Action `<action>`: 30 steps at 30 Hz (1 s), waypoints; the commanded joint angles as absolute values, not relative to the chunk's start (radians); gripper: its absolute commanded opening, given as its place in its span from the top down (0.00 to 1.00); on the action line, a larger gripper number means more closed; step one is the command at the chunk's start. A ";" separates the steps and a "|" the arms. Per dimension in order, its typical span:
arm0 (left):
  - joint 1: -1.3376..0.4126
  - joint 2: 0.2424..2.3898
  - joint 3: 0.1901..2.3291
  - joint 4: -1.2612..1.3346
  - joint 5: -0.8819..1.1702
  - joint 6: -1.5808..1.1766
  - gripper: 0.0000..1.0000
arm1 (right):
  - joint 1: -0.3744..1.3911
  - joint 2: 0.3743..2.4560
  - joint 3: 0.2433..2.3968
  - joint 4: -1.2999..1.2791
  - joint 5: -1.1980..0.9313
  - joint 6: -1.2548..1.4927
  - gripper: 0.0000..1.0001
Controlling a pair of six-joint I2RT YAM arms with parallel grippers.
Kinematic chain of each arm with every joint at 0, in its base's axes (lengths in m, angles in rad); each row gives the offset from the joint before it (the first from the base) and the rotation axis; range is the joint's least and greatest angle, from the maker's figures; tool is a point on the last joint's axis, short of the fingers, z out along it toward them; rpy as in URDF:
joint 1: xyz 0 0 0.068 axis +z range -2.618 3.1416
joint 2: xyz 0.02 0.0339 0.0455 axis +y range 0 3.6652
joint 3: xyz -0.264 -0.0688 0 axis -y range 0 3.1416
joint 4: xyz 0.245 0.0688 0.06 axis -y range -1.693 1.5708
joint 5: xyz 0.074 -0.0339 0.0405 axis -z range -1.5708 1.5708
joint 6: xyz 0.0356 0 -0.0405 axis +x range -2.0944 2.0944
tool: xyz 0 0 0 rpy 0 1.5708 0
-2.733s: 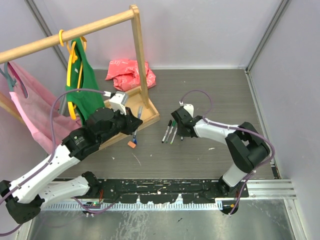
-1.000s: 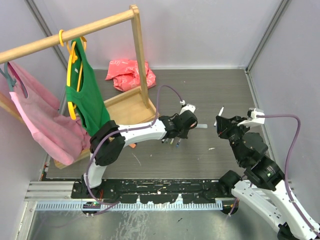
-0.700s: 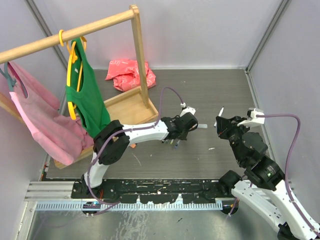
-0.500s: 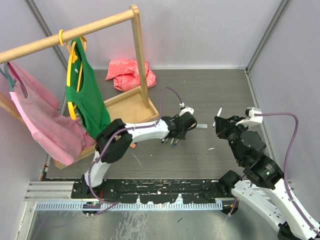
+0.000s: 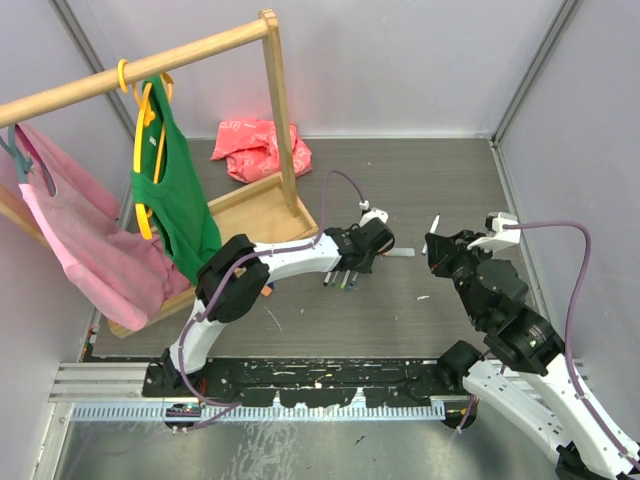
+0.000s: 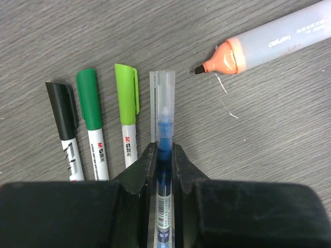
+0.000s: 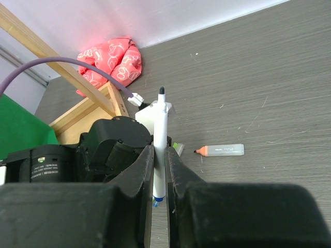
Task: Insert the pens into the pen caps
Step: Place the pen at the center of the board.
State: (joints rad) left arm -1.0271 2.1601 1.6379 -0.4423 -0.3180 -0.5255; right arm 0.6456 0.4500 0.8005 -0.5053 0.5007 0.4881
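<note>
My left gripper [image 6: 163, 150] is shut on a blue pen [image 6: 164, 124] with a clear cap, held low over the table. Beside it lie three capped pens: black [image 6: 64, 129], dark green [image 6: 92, 124] and light green [image 6: 126, 113]. An uncapped grey marker with an orange tip [image 6: 274, 36] lies just beyond them. My right gripper [image 7: 159, 155] is shut on a white pen [image 7: 161, 119] held upright, black tip up, blue end down. From above, the left gripper [image 5: 352, 262] sits over the pen row and the right gripper [image 5: 435, 245] hovers to its right, past the orange-tipped marker [image 5: 400, 253].
A wooden clothes rack [image 5: 270, 120] with a wooden base [image 5: 250, 215] stands at the back left, hung with a green top [image 5: 170, 190] and a pink garment [image 5: 70, 240]. A red bag [image 5: 258, 145] lies behind it. A small orange piece [image 5: 265, 290] shows by the left arm.
Earlier the left arm was at the rack's base and the right gripper at the pen row. Now the left gripper is at the row, and the right has drawn back, up and to the right.
</note>
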 commanded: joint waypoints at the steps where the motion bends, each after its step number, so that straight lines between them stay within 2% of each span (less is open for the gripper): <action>1: -1.023 2.176 1.676 -0.445 -0.311 -0.513 0.96 | 0.641 0.454 0.836 -0.479 0.483 0.490 1.00; 7: -1.022 2.192 1.672 -0.450 -0.308 -0.519 0.93 | 0.642 0.459 0.839 -0.479 0.477 0.489 1.00; 12: -1.022 2.180 1.647 -0.436 -0.297 -0.526 0.84 | 0.642 0.462 0.842 -0.481 0.477 0.488 1.00; 21: -1.020 2.149 1.632 -0.415 -0.283 -0.516 0.77 | 0.643 0.463 0.843 -0.482 0.481 0.493 1.00; 30: -1.017 2.079 1.640 -0.400 -0.267 -0.506 0.75 | 0.642 0.460 0.846 -0.496 0.484 0.498 1.00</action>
State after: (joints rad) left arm -1.0241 2.1754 1.6329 -0.4316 -0.2802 -0.5255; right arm 0.6456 0.4522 0.8005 -0.5068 0.4808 0.4892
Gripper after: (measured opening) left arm 0.242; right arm 0.158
